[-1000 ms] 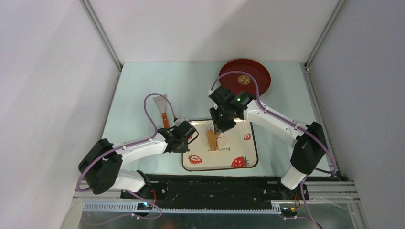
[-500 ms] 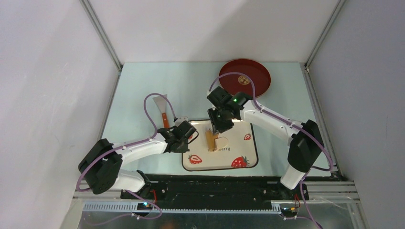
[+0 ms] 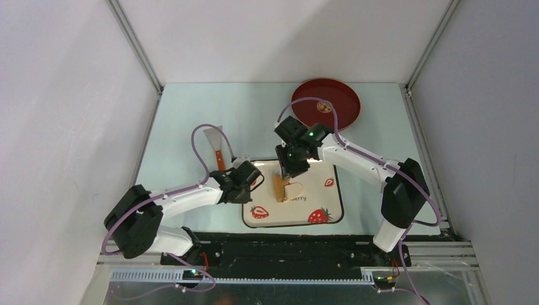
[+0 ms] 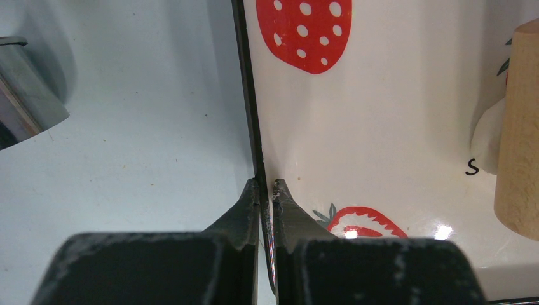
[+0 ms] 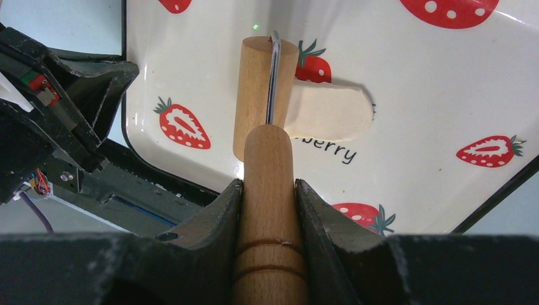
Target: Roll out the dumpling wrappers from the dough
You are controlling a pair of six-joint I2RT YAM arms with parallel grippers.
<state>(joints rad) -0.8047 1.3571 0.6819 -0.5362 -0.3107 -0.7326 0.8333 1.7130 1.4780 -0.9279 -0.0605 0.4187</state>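
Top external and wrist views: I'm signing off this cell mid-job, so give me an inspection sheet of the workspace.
Surface: pale green table, a few small specks beside the plate.
Job's things: dough, flattened, on the strawberry plate; wooden roller lying across one end of it.
Clutter: scraper on the table beyond the plate's left side; red tray at the far edge.
Grippers: left gripper shut on the plate's rim; right gripper shut on the roller's handle.
Cables: purple cables loop off both arms; the right one arcs over the red tray.
Surroundings: plain grey walls; metal rails along the table's edges, black beam with wiring at the front.
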